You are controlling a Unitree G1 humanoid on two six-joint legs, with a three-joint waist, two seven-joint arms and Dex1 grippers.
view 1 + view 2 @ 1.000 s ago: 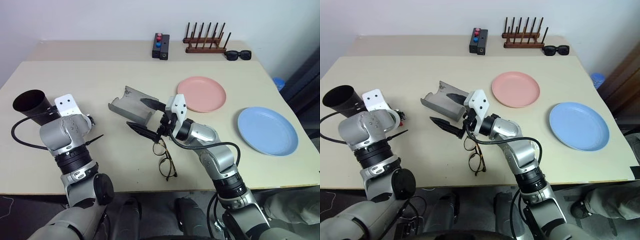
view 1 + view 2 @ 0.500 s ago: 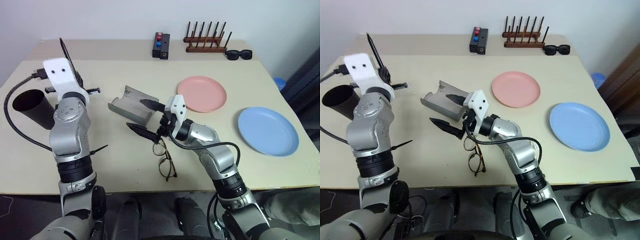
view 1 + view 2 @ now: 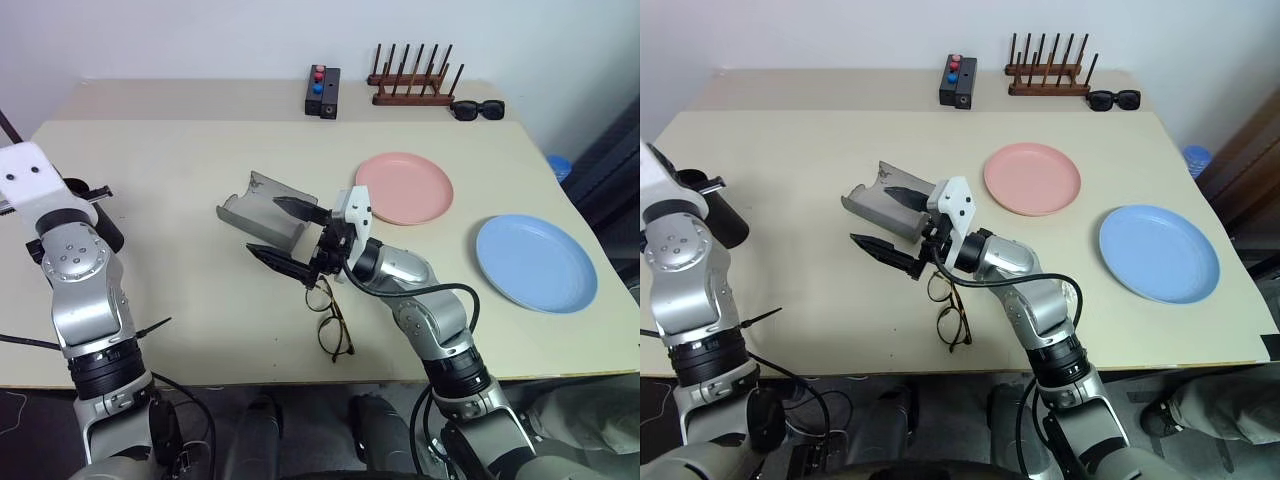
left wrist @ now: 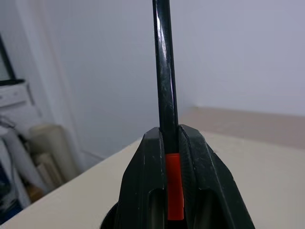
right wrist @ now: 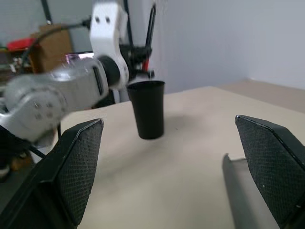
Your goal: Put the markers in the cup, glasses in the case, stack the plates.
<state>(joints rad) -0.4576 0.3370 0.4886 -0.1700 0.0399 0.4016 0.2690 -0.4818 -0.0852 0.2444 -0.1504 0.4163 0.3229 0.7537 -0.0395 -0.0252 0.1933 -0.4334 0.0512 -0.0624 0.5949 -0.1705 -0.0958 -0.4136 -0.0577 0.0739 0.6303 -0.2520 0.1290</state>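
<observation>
While the left gripper [image 4: 172,191] clamps the black marker [image 4: 164,86], the right gripper [image 3: 288,233] gapes.

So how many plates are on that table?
2. The pink plate lies to the right of the open grey case, the light blue plate near the table's right edge; they lie apart, not stacked.

I see a beige table [image 3: 200,290]: open grey case [image 3: 262,215] near centre, glasses [image 3: 331,318] just in front of it, pink plate [image 3: 403,187] and blue plate [image 3: 535,262] to the right, black cup [image 5: 147,109] at left edge, button box [image 3: 321,92], wooden rack [image 3: 414,85], sunglasses [image 3: 476,109] along the back.
</observation>
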